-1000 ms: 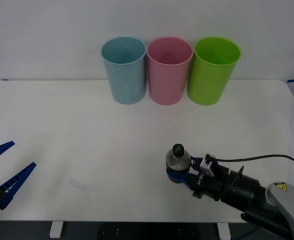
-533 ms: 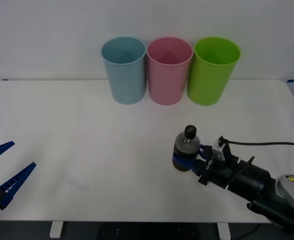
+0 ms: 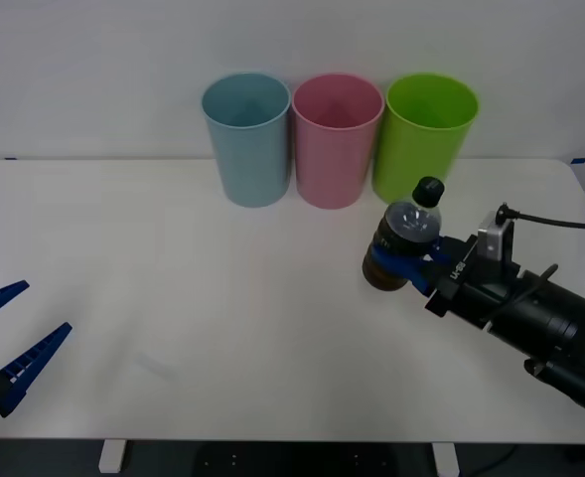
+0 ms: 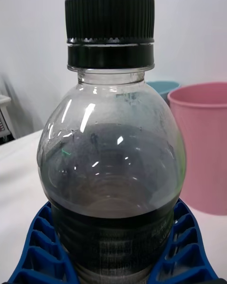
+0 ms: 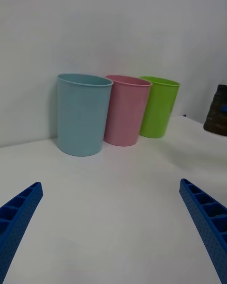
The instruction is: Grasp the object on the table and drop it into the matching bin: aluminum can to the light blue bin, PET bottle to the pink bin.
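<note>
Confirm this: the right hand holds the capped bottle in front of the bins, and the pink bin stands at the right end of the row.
Not quite. The front view shows the pink bin in the middle of the row. The right hand does hold the capped bottle in front of the bins.

Glossy clear plastic PET bottle (image 4: 111,170) with ribbed black cap; matt plastic pink bin (image 3: 337,139); smooth white table (image 3: 173,278).

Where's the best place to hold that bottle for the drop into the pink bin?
Around the lower body, from the side, as the right gripper has it now: the blue fingers clamp the bottle's dark band, narrower than the shoulder above it. The rounded shoulder and cap stay free, and the bottle stands nearly upright, so it should fall base-first into the pink bin.
</note>
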`<move>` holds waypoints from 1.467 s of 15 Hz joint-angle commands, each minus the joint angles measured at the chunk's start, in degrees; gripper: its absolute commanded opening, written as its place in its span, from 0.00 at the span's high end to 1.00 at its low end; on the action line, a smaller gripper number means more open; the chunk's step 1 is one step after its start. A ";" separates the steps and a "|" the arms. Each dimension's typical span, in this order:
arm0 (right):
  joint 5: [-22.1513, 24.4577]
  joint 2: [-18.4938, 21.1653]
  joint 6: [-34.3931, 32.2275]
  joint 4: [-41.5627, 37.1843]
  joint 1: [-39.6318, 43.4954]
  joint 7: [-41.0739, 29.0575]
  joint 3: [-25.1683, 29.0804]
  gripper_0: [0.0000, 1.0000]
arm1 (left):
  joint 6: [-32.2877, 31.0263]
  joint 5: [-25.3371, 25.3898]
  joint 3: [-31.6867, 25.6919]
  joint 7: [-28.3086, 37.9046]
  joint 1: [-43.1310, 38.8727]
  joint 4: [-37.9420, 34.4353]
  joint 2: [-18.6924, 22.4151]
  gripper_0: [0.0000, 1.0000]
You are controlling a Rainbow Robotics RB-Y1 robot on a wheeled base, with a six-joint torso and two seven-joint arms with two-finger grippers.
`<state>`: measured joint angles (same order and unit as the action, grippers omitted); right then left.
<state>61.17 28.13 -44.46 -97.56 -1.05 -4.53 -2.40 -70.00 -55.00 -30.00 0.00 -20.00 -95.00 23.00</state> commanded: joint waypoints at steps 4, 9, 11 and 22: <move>-3.25 5.01 7.28 -9.05 -0.97 -10.86 1.26 1.00 | 0.00 0.00 0.00 0.00 0.00 0.00 0.00 0.00; -9.84 13.18 13.87 -8.88 -7.65 -12.17 -1.64 1.00 | 0.00 0.00 0.00 0.00 0.00 0.00 0.00 0.00; -13.53 16.96 17.92 -8.79 -10.55 -12.09 -4.54 1.00 | 0.00 0.00 0.00 0.00 0.00 0.00 0.00 0.00; -18.98 18.72 22.58 11.87 -35.87 -10.06 -18.96 1.00 | 0.00 0.00 0.00 0.00 0.00 0.00 0.00 0.00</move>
<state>42.09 47.48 -21.92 -87.47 -35.33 -14.87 -20.53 -70.00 -55.00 -30.00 0.00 -20.00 -95.00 23.00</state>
